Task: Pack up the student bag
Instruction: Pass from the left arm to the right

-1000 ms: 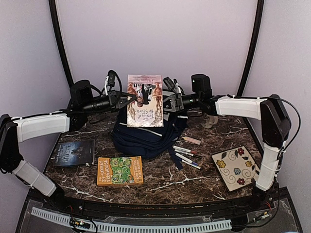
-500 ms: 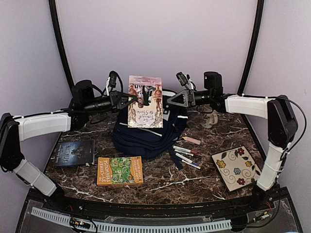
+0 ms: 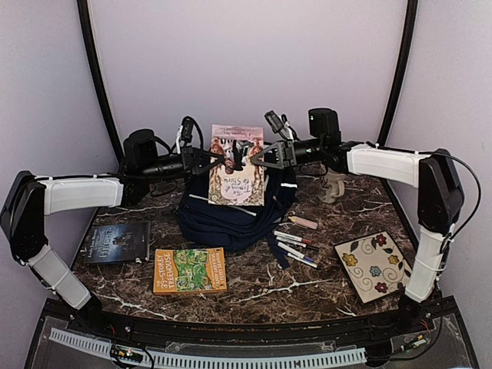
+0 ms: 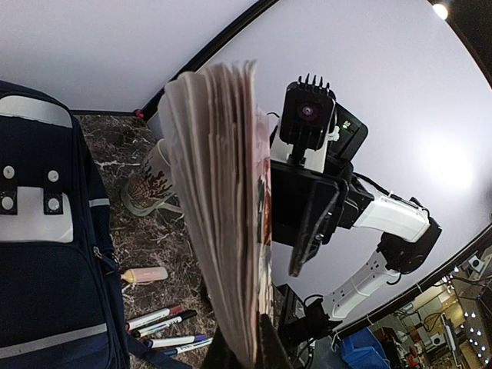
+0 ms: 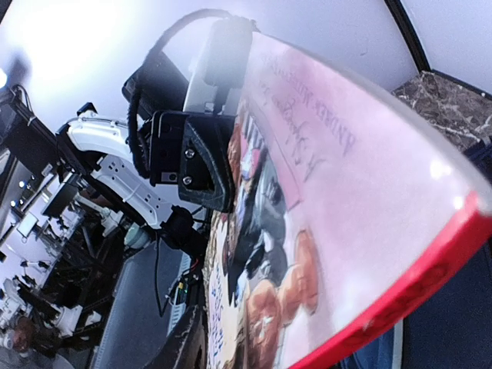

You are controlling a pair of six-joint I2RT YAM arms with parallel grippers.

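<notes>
The student bag [image 3: 231, 219], navy blue with a white front patch, lies at the back middle of the table and also shows in the left wrist view [image 4: 46, 292]. A pink-covered book [image 3: 240, 181] stands upright in the air above the bag. My left gripper [image 3: 224, 160] is shut on the book's upper left part, and its page edges [image 4: 219, 192] fill that wrist view. My right gripper [image 3: 257, 157] is open at the book's right edge. One dark finger [image 5: 178, 346] stands apart from the cover [image 5: 323, 200]; the other is hidden.
A dark book [image 3: 117, 242] and an orange-green book [image 3: 189, 270] lie front left. Several pens [image 3: 296, 246] and a pale highlighter [image 3: 304, 222] lie right of the bag. A floral plate [image 3: 373, 265] lies front right. A small pale object [image 3: 333, 187] stands at the back right.
The right gripper let go of the book, drew back right, then moved left to the book's right edge again. The left gripper and the book have shifted slightly right and lower.
</notes>
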